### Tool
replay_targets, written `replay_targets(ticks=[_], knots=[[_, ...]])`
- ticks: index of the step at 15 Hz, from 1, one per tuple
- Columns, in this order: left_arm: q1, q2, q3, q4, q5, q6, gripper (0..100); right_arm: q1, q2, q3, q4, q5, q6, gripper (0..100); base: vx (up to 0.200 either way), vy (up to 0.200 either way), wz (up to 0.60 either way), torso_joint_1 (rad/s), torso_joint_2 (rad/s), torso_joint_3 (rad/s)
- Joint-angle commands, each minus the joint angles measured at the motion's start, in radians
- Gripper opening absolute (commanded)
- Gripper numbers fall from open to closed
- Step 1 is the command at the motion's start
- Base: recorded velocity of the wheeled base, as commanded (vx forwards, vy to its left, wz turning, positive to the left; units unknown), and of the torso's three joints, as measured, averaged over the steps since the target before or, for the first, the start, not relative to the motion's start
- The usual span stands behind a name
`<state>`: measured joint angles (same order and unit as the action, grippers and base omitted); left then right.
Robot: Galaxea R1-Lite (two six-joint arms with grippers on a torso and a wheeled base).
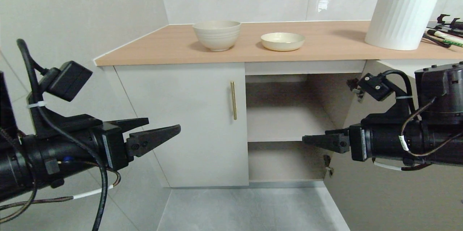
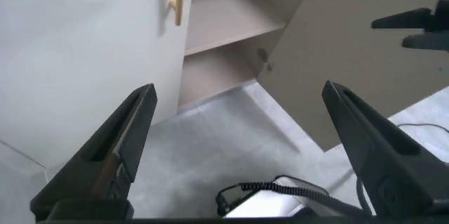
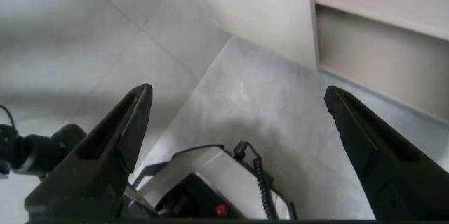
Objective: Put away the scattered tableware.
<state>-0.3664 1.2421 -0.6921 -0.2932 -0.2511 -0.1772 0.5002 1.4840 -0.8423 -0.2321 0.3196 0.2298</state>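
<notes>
- head view: where's the tableware?
- bowl point(image 1: 217, 35) and dish point(image 1: 282, 41) sit apart on the counter point(image 1: 325, 42), above and beyond the left end effector point(image 1: 164, 123) and right end effector point(image 1: 305, 138).
- grip?
- both released, empty.

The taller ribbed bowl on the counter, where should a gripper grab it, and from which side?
Probably the near rim of the bowl, from above, one finger inside, one outside. It stands upright, mouth open; its rounded body looks too wide to span. The left gripper is on its side.

2 bowls point(image 1: 217, 35) point(image 1: 283, 41), 1 wht cyl. point(image 1: 405, 10) (ribbed)
</notes>
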Motion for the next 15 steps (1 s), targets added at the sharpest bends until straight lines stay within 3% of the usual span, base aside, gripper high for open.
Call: replay_targets(ticks=[1,4,15], knots=[[0.001,-0.020,-0.001,0.002,-0.001,-0.001,100,0.000,-0.031,-0.004,0.000,-0.007,0.000,100,0.000,0.000,0.00,0.000,0.00,0.000],[0.001,-0.018,-0.007,0.026,-0.001,-0.001,100,0.000,-0.034,-0.004,0.002,-0.034,-0.001,100,0.000,0.000,0.00,0.000,0.00,0.000],[0.023,-0.013,-0.007,0.028,-0.001,-0.001,100,0.003,-0.050,0.005,0.037,-0.057,-0.006,100,0.200,0.000,0.00,0.004,0.00,0.003]])
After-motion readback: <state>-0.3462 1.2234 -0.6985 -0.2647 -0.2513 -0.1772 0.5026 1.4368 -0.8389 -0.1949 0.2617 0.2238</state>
